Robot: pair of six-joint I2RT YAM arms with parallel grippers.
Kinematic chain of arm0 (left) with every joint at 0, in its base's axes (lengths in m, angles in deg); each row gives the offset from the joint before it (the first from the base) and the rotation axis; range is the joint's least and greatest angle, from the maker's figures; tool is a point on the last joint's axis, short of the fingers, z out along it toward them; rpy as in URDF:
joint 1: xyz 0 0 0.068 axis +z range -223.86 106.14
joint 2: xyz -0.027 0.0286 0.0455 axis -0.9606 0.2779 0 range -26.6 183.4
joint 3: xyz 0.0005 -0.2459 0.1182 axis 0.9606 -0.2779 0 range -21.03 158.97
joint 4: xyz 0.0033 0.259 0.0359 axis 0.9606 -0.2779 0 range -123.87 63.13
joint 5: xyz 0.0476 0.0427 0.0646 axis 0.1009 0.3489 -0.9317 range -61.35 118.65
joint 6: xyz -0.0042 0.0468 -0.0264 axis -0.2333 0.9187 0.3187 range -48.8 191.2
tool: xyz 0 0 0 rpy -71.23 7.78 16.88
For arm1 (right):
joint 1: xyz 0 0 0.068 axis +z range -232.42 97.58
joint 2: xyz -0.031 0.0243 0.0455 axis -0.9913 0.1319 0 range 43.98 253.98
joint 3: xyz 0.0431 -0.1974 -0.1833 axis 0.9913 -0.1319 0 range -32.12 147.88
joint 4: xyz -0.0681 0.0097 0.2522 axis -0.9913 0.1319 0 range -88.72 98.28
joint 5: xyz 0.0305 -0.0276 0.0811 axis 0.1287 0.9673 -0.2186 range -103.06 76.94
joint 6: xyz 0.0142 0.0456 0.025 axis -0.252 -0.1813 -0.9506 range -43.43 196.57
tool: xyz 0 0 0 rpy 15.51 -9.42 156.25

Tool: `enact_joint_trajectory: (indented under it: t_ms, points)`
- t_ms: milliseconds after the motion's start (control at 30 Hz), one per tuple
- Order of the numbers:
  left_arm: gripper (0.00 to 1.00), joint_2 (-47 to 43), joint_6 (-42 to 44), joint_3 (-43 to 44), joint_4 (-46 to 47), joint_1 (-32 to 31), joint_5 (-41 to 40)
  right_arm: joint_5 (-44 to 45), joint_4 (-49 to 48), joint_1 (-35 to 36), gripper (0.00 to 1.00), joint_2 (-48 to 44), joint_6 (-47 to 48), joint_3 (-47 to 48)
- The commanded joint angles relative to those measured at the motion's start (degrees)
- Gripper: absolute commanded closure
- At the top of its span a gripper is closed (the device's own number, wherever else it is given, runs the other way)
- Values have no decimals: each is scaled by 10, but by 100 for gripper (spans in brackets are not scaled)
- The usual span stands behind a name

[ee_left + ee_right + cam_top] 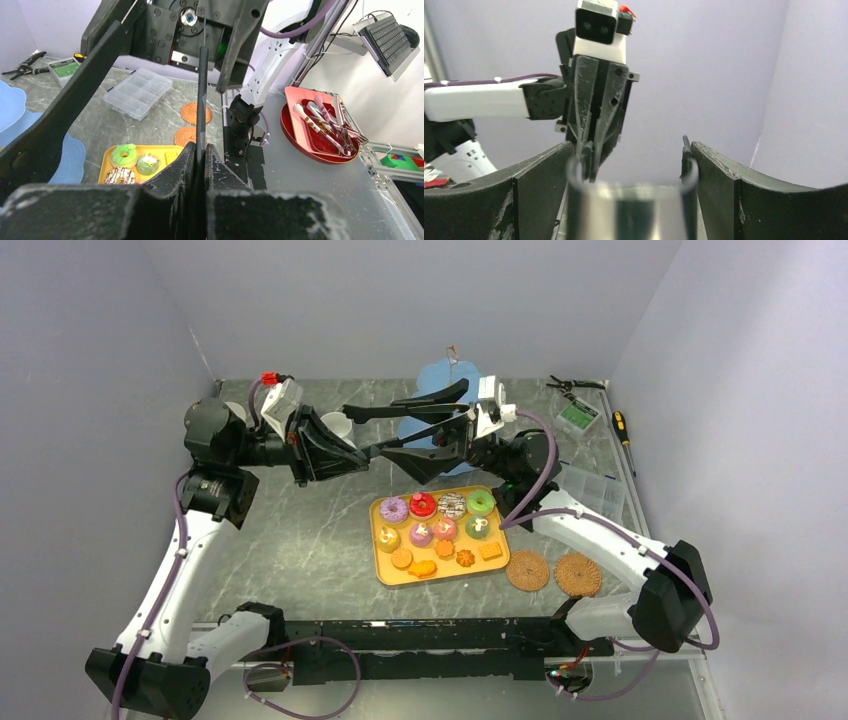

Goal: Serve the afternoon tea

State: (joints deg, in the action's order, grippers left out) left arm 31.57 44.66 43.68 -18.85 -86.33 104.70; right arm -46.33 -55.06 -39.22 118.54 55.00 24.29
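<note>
In the top view the left gripper (375, 452) and right gripper (370, 433) meet nose to nose above the bench (300, 550), well above the treats. The doughnuts (422, 505), cupcakes (420, 533) and orange biscuits (464, 558) sit in rows on the yellow tray (380, 560). The light-blue stand (440, 380) rises behind the grippers, and a white mug (338, 426) stands near the left wrist. No dark green mug can be made out.

In the left wrist view the left gripper is clamped on one thin arm of the black tongs (202, 90), which runs straight up toward the palm of the right gripper. Part of the tray and the stand's tiers lie below.

In the right wrist view the right gripper's fingers (539, 190) stand wide on either side of the blurred tongs. Whether they press on them cannot be told.

The treats look small and light, and the icing probably smears or crumbles under a hard squeeze. Each is best pinched gently across its sides, low down. The biscuits look stiffer and thin, so a grip on opposite edges suits them.
</note>
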Motion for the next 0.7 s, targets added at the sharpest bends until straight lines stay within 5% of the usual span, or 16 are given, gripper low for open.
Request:
enact_joint_trajectory:
  t_ms: [0, 300, 667]
  points:
    - [97, -9, 17, 5, -19, -3, 4, -108, 16, -8, 9, -12, -32, 60]
    - [97, -11, 15, 15, -17, -3, -5, -120, 56, -9, 12, -9, -35, 66]
    - [97, -25, 59, 9, -32, -4, -6, -79, 86, -7, 1, 10, -40, 86]
